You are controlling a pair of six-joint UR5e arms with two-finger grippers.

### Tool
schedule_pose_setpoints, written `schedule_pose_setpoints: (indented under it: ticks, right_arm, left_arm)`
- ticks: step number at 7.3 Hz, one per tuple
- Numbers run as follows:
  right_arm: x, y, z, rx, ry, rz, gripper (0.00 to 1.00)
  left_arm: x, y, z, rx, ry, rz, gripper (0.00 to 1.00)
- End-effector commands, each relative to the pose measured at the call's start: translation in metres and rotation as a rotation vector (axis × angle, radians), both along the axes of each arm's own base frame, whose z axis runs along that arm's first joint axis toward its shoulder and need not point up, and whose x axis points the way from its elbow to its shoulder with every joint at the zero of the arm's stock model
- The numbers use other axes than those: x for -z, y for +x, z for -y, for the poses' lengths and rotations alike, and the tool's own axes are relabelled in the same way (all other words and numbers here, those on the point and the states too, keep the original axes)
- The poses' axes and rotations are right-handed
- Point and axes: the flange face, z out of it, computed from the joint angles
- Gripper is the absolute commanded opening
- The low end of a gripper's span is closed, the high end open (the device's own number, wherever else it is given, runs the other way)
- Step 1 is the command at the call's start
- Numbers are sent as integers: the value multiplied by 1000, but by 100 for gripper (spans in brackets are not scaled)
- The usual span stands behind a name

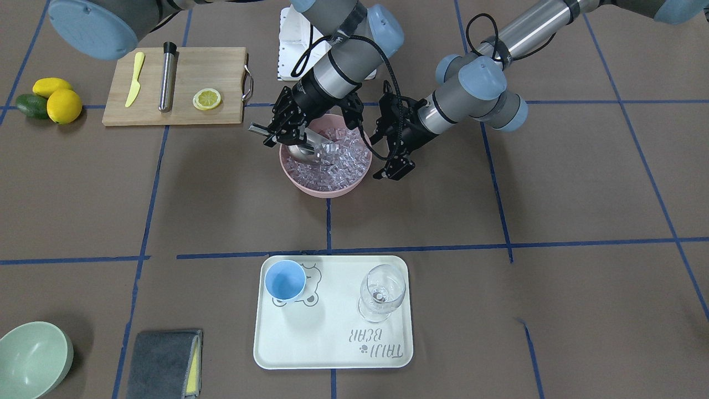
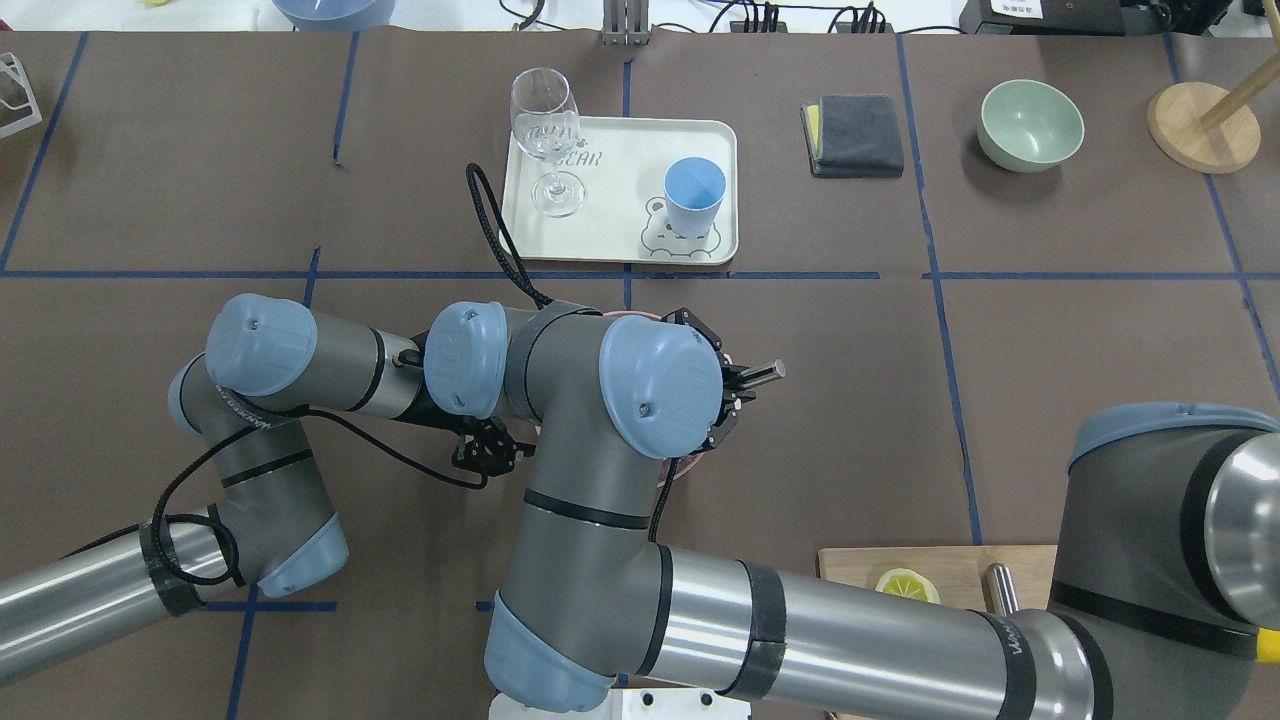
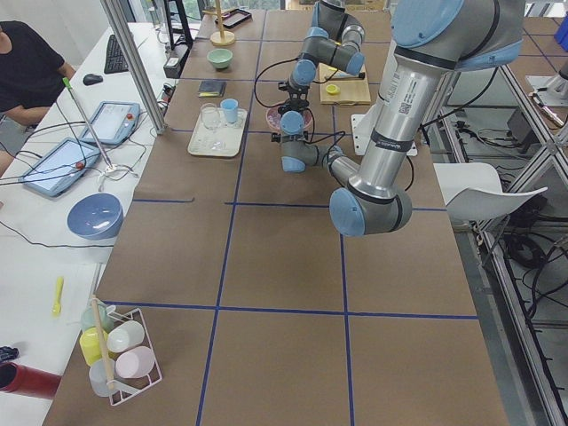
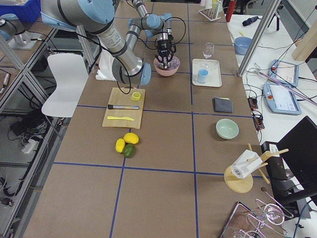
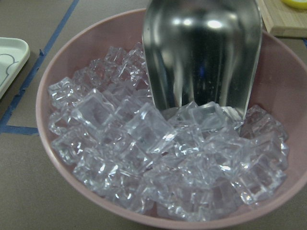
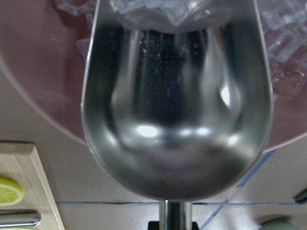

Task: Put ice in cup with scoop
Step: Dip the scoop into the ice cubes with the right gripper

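The silver scoop (image 1: 306, 148) is tilted into a pink bowl (image 1: 321, 191) full of ice (image 1: 340, 163). My right gripper (image 1: 283, 130) is shut on the scoop's rod handle at the bowl's rim. In the right wrist view the scoop (image 6: 175, 105) has ice (image 6: 158, 12) only at its mouth. In the left wrist view the scoop's mouth (image 5: 204, 52) rests among the ice cubes (image 5: 144, 134). My left gripper (image 1: 383, 158) is open and empty beside the bowl. The light-blue cup (image 1: 284, 280) stands empty on a white tray (image 1: 332, 349), and it also shows in the overhead view (image 2: 694, 195).
A clear stemmed glass (image 1: 382, 293) stands on the tray beside the cup. A cutting board (image 1: 221, 66) holds a lemon slice, a yellow knife and a steel cylinder. Lemons and an avocado (image 1: 52, 100), a pale green bowl (image 1: 33, 360) and a grey cloth (image 1: 163, 363) lie around.
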Motion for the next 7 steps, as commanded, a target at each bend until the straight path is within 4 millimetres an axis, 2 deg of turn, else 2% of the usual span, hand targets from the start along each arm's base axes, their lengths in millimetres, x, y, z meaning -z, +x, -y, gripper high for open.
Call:
schedule_pose_setpoints:
  ticks: [1, 2, 3, 4, 5, 7]
  right_arm:
    - [-13, -2, 5, -4, 13, 49, 0]
    - [-19, -3, 10, -9, 19, 88, 0]
    - [-33, 6, 12, -16, 20, 132, 0]
    - [-49, 26, 11, -23, 25, 189, 0]
    - [-61, 35, 10, -25, 25, 232, 0]
    - [-79, 36, 15, -30, 32, 291, 0]
  left_arm:
    - [0, 0, 0, 1, 0, 0, 97]
    - [1, 0, 0, 1, 1, -1, 97]
    - [1, 0, 0, -1, 1, -1, 97]
    - [1, 0, 0, 1, 1, -1, 97]
    - [2, 0, 0, 1, 1, -4, 97]
    - [3, -1, 0, 1, 2, -5, 98]
